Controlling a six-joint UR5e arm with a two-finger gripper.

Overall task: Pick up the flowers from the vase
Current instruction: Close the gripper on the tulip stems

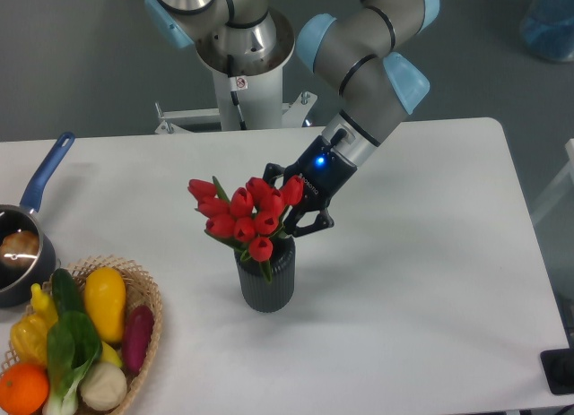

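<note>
Since your claw [289, 207] sits partly closed at the right edge of the flowers [244, 214], their stems run down-left into the vase [266, 285].

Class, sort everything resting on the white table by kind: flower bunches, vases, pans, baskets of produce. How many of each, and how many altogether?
Flower bunches: 1, the red tulips
Vases: 1, the dark ribbed vase
Pans: 1, the blue-handled pan
Baskets of produce: 1, the wicker basket
Total: 4
</note>
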